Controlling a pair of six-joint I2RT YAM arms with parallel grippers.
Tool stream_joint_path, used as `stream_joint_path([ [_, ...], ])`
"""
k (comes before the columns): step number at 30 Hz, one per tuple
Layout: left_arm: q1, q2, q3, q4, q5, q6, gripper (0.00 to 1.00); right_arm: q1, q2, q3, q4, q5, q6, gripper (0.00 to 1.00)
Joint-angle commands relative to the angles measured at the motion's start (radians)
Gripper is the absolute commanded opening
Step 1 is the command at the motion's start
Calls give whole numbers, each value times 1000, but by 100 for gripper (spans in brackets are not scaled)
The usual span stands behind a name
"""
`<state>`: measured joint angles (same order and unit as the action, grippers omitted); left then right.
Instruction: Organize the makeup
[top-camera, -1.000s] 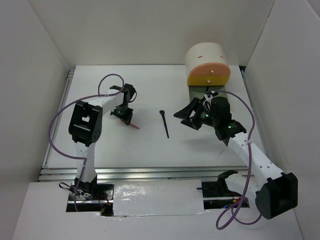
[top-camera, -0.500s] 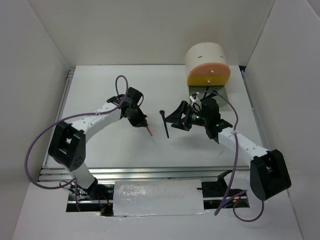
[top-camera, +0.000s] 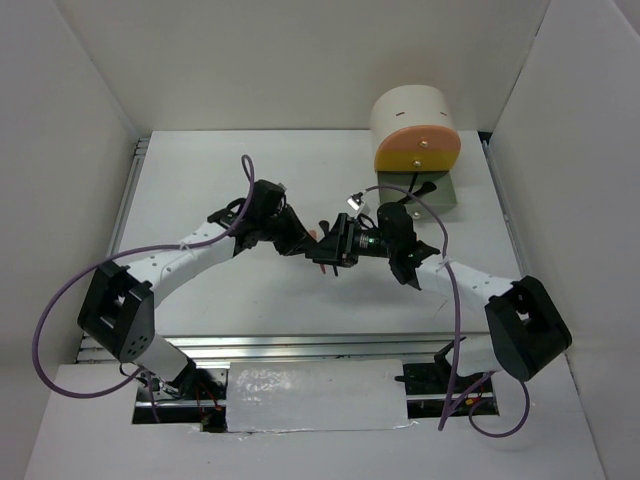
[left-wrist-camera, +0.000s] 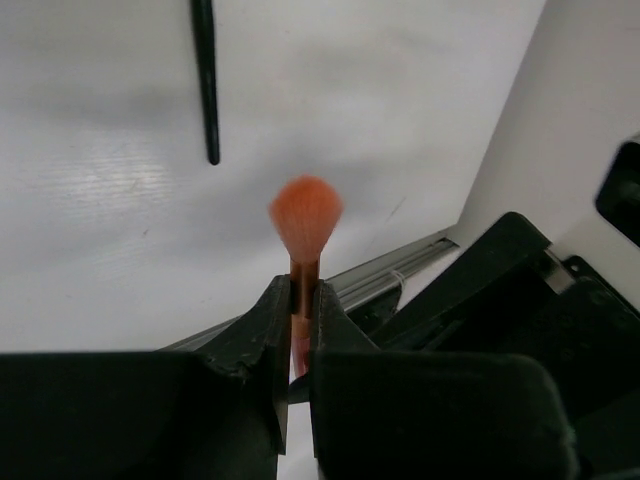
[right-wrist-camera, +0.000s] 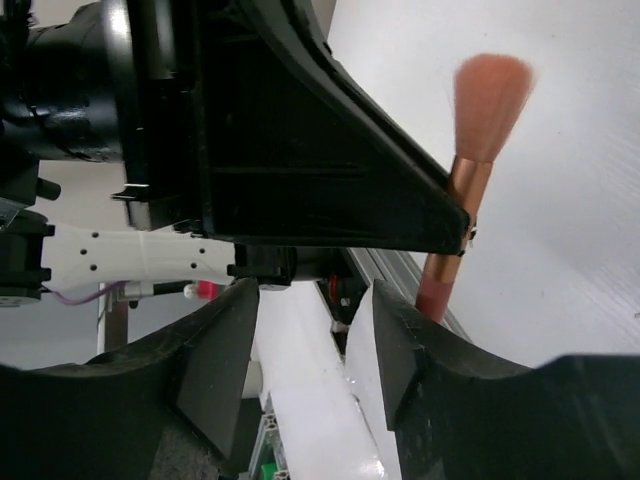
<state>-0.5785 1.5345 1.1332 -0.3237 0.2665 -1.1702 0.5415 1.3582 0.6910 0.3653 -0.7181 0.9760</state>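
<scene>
Because both arms crowd the middle of the table (top-camera: 200, 180), well short of the box (top-camera: 415, 140), my main worry is a wrist-to-wrist knock. From above the two grippers look nearly touching, and I cannot tell whether there is any gap between them. The left gripper (left-wrist-camera: 298, 300) is clamped on the handle of the coral brush (left-wrist-camera: 305, 212), which sits in the air with its bristles pointing out, clear of the table. The right gripper (right-wrist-camera: 315, 300) is spread wide and holds nothing. The brush handle looks off to one side of its fingers rather than between them. I read this as a handover being lined up. If I close the right now, it could pinch the left's finger or catch only the edge of the handle. If the left lets go early, the slim brush drops. A low sweep could also flick the black brush (left-wrist-camera: 205, 80), lying loose on the table just beyond, and roll it away.
</scene>
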Motion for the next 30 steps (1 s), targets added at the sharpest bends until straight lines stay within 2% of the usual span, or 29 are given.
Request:
stream_joint_path([
  [1, 2, -59, 4, 86, 62, 21, 0, 8, -4, -27, 121, 17, 43, 56],
  [3, 2, -66, -3, 94, 69, 17, 0, 6, 1, -25, 121, 17, 49, 52],
  [6, 2, -88, -4, 71, 36, 18, 0, 8, -8, -21, 110, 17, 46, 54],
  [8, 2, -79, 28, -10, -5, 35, 0, 6, -43, -13, 84, 26, 27, 57],
  [15, 2, -56, 114, -158, -95, 79, 0, 8, -172, 91, -256, 196, -196, 64],
  [18, 2, -66, 126, -158, -99, 86, 0, 8, -162, 108, -316, 238, -240, 64],
  [26, -1, -73, 158, -133, -49, 90, 0, 6, -107, 61, -181, 152, -224, 56],
  [30, -1, -83, 152, -115, -27, 80, 0, 8, -71, 97, -190, 144, -253, 55],
])
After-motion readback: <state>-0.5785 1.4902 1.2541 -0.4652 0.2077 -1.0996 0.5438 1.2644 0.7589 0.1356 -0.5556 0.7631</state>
